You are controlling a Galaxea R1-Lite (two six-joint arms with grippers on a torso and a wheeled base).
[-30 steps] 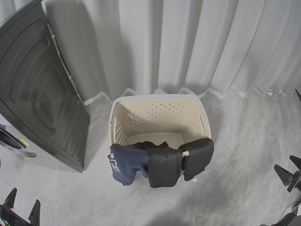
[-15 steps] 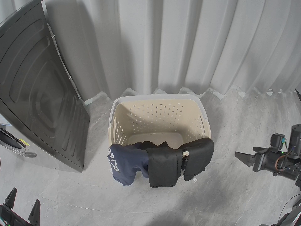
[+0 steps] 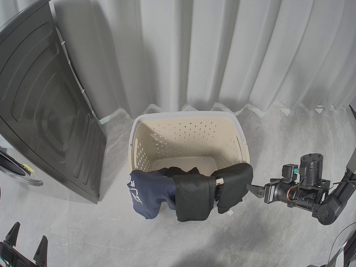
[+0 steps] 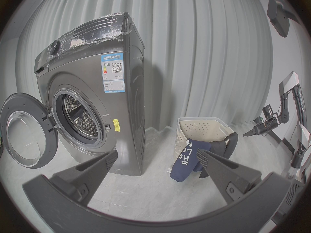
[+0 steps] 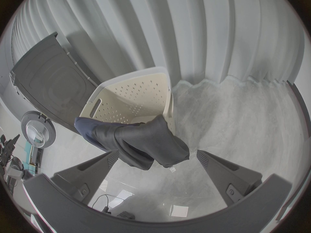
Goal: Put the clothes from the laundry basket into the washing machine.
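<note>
1. Two hands, both with fingers apart and holding nothing.
2. Right hand [image 3: 254,190] is low at the right of the laundry basket [image 3: 187,114]. It points at the basket's near right corner, just beside the right black piece [image 3: 235,184]. Can't tell if a fingertip touches the cloth.
3. Left hand [image 3: 29,232] sits low at the near left, well apart from the basket and out in front of the washing machine [image 3: 44,104].
4. Basket stands upright on the floor [image 3: 289,138], close to the curtain [image 3: 222,45]. It is cream inside with a pale rim and small holes in the walls.
5. Clothes are draped over the basket's near rim, partly inside and partly hanging down the outside.
6. Navy garment [image 3: 148,195] with white print is on the left, hanging lowest on that side.
7. Middle black piece [image 3: 194,201] lies over the navy one's right edge.
8. Right black piece covers the near right corner. A small white tag [image 3: 230,212] shows at its lower edge. Can't tell if the two black pieces are one item.
9. Washing machine is grey and stands left of the basket, near it but not touching.
10. Left wrist view shows its round door [image 4: 27,135] swung fully open and the metal drum [image 4: 79,117] exposed.
</note>
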